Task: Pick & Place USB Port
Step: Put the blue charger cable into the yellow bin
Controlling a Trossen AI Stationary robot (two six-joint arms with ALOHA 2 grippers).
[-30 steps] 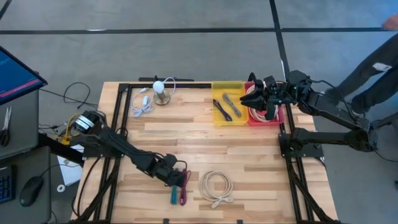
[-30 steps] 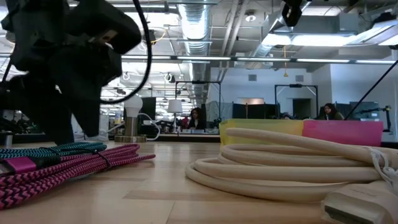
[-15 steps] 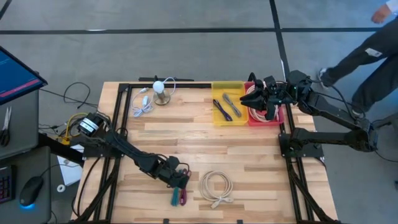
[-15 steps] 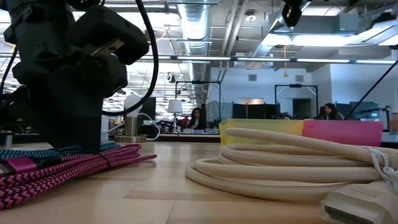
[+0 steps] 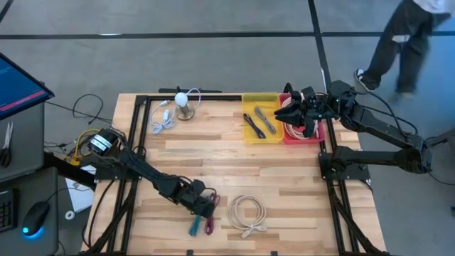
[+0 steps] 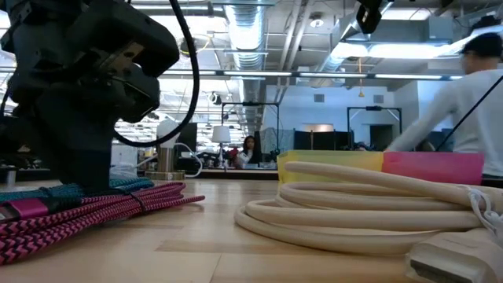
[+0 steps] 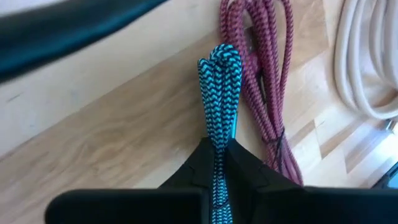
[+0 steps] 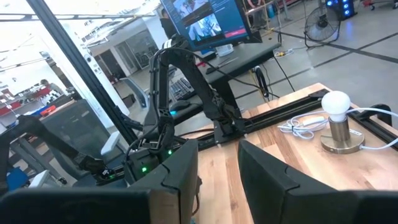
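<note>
Two braided cables [image 5: 201, 222] lie at the table's [image 5: 284, 178] front, a coiled cable [image 5: 247, 213] just right of them. Two bins [image 5: 284, 117] sit side by side at the back, a lamp [image 5: 184, 104] to their left.
</note>
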